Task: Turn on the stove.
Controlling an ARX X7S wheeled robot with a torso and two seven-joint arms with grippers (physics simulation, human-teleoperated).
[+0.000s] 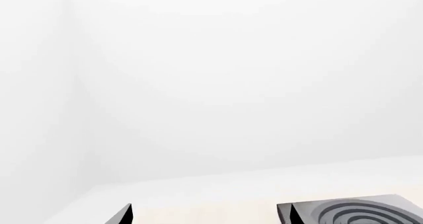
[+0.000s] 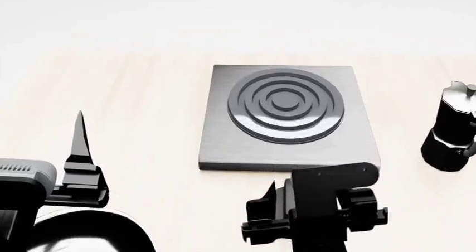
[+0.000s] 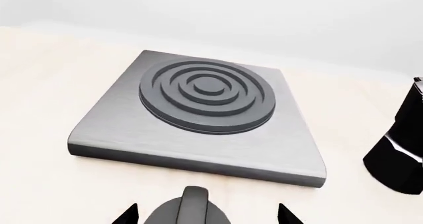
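The stove point(image 2: 286, 118) is a flat dark-grey slab with raised burner rings in the middle of the pale table. It also shows in the right wrist view point(image 3: 205, 120). Its round knob point(image 3: 188, 209) with a ridge lies just in front of the slab's near edge. My right gripper point(image 3: 206, 218) is open, with one fingertip on each side of the knob and apart from it. In the head view the right gripper point(image 2: 277, 199) hides the knob. My left gripper point(image 1: 210, 218) is open and empty, left of the stove, whose corner point(image 1: 357, 211) shows beside one fingertip.
A tall black moka pot point(image 2: 452, 132) stands to the right of the stove, and shows in the right wrist view point(image 3: 399, 149). A round black shape point(image 2: 89, 235) sits at the lower left under my left arm. A white wall lies behind the table.
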